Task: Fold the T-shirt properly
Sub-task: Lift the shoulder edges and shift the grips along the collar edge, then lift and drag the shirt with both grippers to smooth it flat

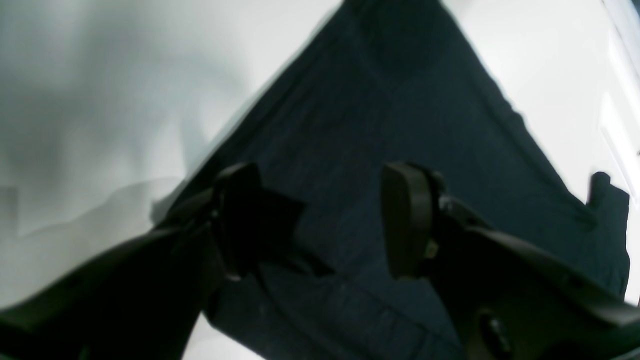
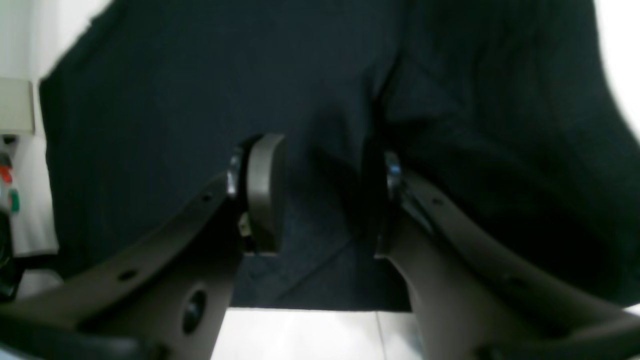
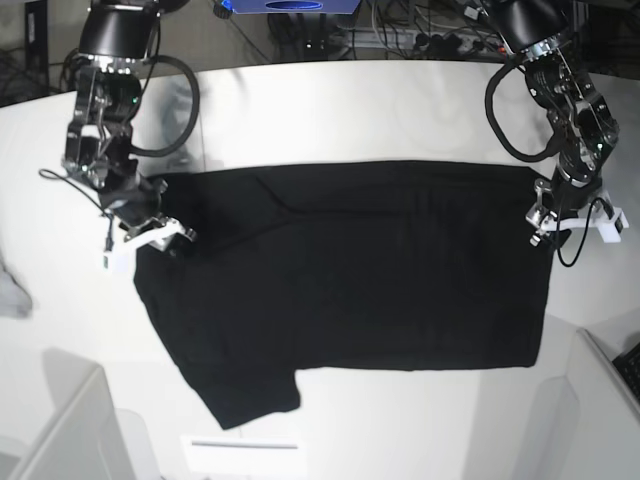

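Left gripper (image 1: 320,220) jaws part open, empty over T-shirt (image 3: 350,270); right gripper (image 2: 320,195) likewise. Your risk: released edges spring back, crooked fold.

No text, label, brand, number or sign can be read anywhere.

The T-shirt (image 3: 350,270) is plain black all over, with no picture showing. The table (image 3: 330,110) is white. Both arms are black, and each claw has white parts by it in the base view
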